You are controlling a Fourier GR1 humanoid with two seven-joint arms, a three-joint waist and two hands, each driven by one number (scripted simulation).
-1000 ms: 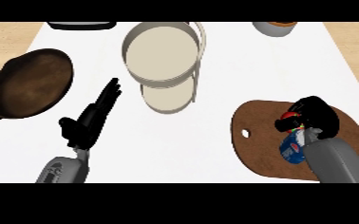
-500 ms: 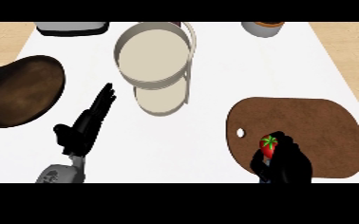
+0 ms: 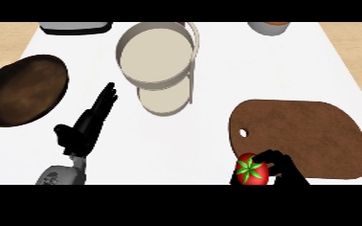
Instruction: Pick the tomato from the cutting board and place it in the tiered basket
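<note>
Tomato (image 3: 252,171) sits in my right hand (image 3: 279,168) at the lower right of the frame, red with its green star of leaves facing up; my fingers curl around it from the right side and partly cover it. It lies at the near left edge of the cutting board (image 3: 297,134), and I cannot tell whether it is lifted clear of the wood or touching it. The board fills the right middle of the frame, brown, with a small hole near its left edge. The tiered basket (image 3: 157,60) stands well apart, in the upper middle, its pale upper tier above a smaller lower one, both without the tomato. So I judge the pick as made or nearly made, while the carry across the counter and the placing are not yet done. My left hand (image 3: 86,124) rests at the lower left, fingers straight, holding nothing.
</note>
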